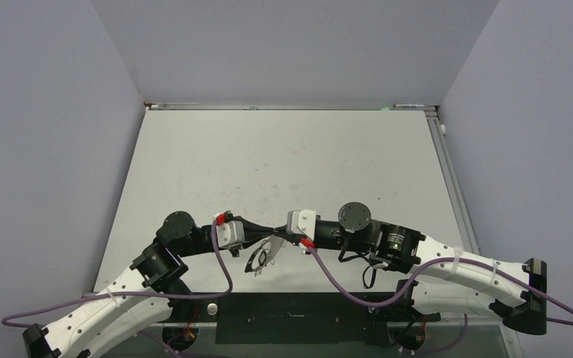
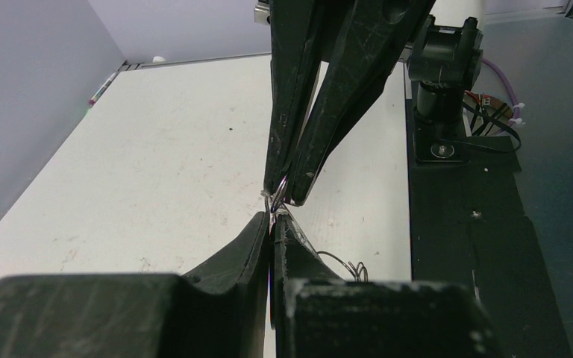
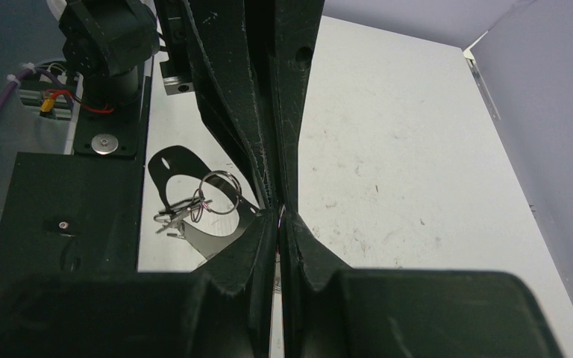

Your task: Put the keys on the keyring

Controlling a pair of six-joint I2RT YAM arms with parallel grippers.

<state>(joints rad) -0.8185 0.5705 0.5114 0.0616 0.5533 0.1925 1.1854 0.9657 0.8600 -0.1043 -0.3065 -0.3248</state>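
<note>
1. Because both pairs of fingers are pinched tight on the same thin wire, with the left gripper (image 2: 272,224) and the right gripper (image 2: 286,190) meeting tip to tip well above the table (image 1: 283,164), any small sideways disagreement between the arms can twist the wire or spring it out of one pinch.
2. The keyring (image 3: 210,195) appears to hang from that meeting point, clear of the tabletop near its front edge, with small wire loops dangling below. If one grip slips, I judge it swings from the other or drops.
3. Small silvery pieces at the low end of the bundle look like the keys (image 3: 171,217). They are too small to tell whether they are threaded on or merely caught, and a jerk could shake off any that are only caught.
4. The fingertips hide the pinched wire in both wrist views, so I cannot tell which strand each holds, hoop rim or small loop. Pulling on the wrong one would bend it.
5. The tips nearly touch, so pressing closer risks finger striking finger.
</note>
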